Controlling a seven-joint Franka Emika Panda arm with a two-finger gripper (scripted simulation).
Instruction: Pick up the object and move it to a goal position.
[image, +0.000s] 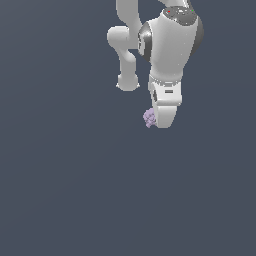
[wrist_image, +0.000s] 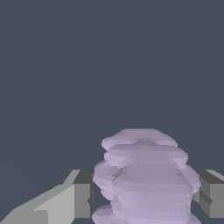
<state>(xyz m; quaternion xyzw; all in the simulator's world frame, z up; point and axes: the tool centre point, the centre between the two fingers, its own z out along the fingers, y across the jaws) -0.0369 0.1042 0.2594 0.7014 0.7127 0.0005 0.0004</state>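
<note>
White Panda arm (image: 170, 45) reaching down from the top of the exterior view, against a flat, plain slate-blue background with no visible edges or markings. Gripper (image: 164, 122) pointing downward at the arm's lower end, seen only as a rounded white body from this angle, fingertips hidden. Pale lilac lumpy object (image: 149, 118) pressed against the gripper's lower end, peeking out on the exterior view's left, tiny beside the white housing.

Closer look from the wrist view: object (wrist_image: 146, 179) filling the lower middle of the picture, built of stacked, lobed purple layers. Grey fingers (wrist_image: 81, 199) flanking it, one on each side, with the second finger (wrist_image: 212, 197) partly cut off by the picture's edge. Both fingers drawn in right against the object's sides, no gap visible: gripper closed around the object. Object's lower part running off the picture.

Shown only in the exterior view: the arm's joints, wrist and elbow, and the object's small size next to them. Shown only in the wrist view: the two fingers and their hold on the object. Impossible to tell from either view whether the object rests on a surface or hangs above it.
</note>
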